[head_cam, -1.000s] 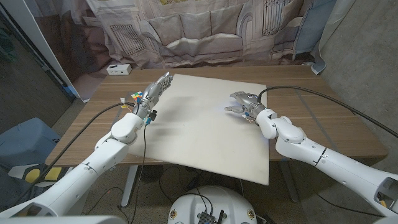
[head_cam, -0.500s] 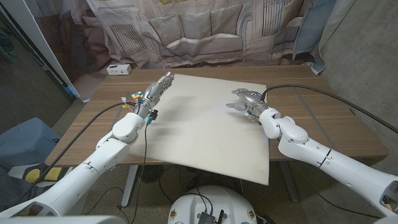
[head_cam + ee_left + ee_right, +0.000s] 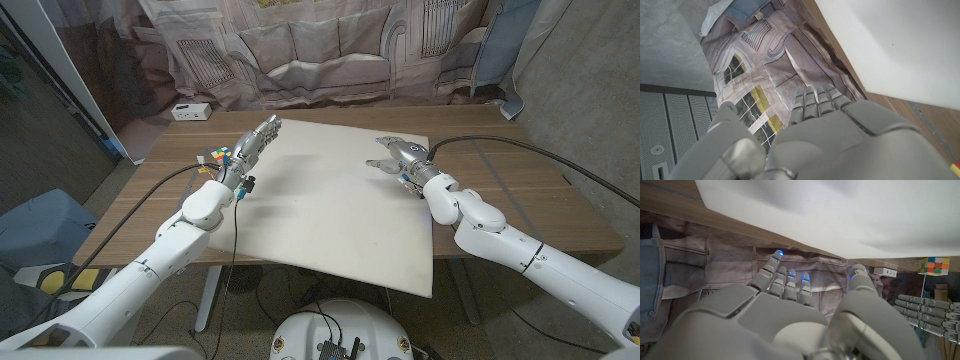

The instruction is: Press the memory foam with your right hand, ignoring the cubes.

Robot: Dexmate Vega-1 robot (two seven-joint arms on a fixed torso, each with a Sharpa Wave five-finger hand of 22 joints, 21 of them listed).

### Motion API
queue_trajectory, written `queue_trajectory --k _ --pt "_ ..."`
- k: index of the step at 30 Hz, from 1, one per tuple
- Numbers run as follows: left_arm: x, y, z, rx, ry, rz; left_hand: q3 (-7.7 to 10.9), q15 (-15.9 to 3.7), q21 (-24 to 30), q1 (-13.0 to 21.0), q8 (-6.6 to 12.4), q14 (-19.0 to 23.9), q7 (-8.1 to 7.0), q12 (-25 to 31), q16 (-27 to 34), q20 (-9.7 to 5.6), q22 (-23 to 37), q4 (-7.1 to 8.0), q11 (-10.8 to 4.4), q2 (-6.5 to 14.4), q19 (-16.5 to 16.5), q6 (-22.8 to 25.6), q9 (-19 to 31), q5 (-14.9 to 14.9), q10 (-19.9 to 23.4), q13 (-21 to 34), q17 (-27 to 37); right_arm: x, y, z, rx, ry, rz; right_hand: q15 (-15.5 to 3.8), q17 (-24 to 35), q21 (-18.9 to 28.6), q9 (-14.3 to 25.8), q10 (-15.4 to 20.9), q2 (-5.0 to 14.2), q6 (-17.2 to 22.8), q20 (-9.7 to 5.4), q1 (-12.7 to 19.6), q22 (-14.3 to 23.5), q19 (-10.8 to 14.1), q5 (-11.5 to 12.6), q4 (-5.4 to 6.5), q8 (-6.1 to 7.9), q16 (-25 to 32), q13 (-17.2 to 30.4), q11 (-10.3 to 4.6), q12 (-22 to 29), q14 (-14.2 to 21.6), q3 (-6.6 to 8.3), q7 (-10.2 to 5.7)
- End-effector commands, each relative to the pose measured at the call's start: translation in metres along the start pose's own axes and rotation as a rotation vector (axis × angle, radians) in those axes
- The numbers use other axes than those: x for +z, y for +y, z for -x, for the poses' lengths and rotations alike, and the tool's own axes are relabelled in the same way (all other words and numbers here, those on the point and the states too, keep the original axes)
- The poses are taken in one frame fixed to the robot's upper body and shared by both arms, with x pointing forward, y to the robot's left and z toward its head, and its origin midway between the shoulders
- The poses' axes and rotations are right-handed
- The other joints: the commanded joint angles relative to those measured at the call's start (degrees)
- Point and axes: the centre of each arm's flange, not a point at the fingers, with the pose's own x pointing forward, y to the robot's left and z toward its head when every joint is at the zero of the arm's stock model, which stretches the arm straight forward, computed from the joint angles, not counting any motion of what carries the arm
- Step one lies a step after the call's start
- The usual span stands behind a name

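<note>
The memory foam (image 3: 330, 205) is a large white sheet lying on the wooden table (image 3: 520, 190); it also appears in the left wrist view (image 3: 900, 45) and the right wrist view (image 3: 815, 210). My right hand (image 3: 398, 157) hovers over the foam's far right part, fingers spread and holding nothing (image 3: 790, 310). It does not touch the foam. My left hand (image 3: 252, 148) stands at the foam's left edge with fingers stretched out and empty (image 3: 840, 140). A multicoloured cube (image 3: 218, 155) sits just left of that hand (image 3: 933, 265).
A small white box (image 3: 190, 111) stands at the table's far left. A printed cloth backdrop (image 3: 320, 50) hangs behind the table. The foam overhangs the table's near edge. Bare wood shows to the right of the foam.
My right hand has risen higher above the foam, and its fingers have opened out. The left arm has stayed still.
</note>
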Motion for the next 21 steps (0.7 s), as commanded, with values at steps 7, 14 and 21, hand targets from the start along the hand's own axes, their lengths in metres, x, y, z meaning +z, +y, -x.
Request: queue_trajectory --k 7,14,21 --pt "0.004 -0.003 0.001 -0.001 -0.003 -0.009 0.06 -0.06 0.02 -0.10 -0.08 0.41 0.36 -0.11 -0.03 0.02 0.23 -0.46 -0.19 0.45 0.09 0.34 0.30 -0.08 0.36 0.09 0.08 -0.004 -0.016 0.008 -0.084 -0.052 -0.149 0.16 0.27 0.64 0.08 1.07 -0.29 0.11 0.11 0.44 -0.05 1.14 -0.06 0.29 -0.14 0.57 0.22 0.06 0.62 1.03 -0.01 0.83" --pt "0.006 -0.004 -0.002 -0.004 -0.007 -0.012 0.04 -0.09 0.02 -0.12 -0.07 0.41 0.31 -0.10 -0.03 0.03 0.23 -0.52 -0.14 0.47 0.07 0.33 0.30 -0.08 0.39 0.09 0.08 -0.007 -0.021 0.010 -0.118 -0.067 -0.192 -0.01 0.30 0.81 0.06 1.28 -0.34 0.14 0.03 0.47 -0.06 1.99 -0.07 0.32 -0.11 0.79 0.21 0.11 0.62 1.71 -0.05 1.04" --pt "0.006 -0.004 -0.003 -0.006 -0.006 -0.014 0.03 -0.11 0.02 -0.14 -0.06 0.41 0.29 -0.12 -0.03 0.04 0.23 -0.57 -0.17 0.49 0.05 0.35 0.30 -0.08 0.38 0.09 0.08 -0.012 -0.023 0.012 -0.133 -0.082 -0.260 -0.28 0.48 1.35 0.04 1.93 -0.27 0.43 -0.50 0.30 -0.01 4.29 -0.09 0.56 0.04 1.48 0.20 0.37 0.71 3.52 -0.18 1.25"
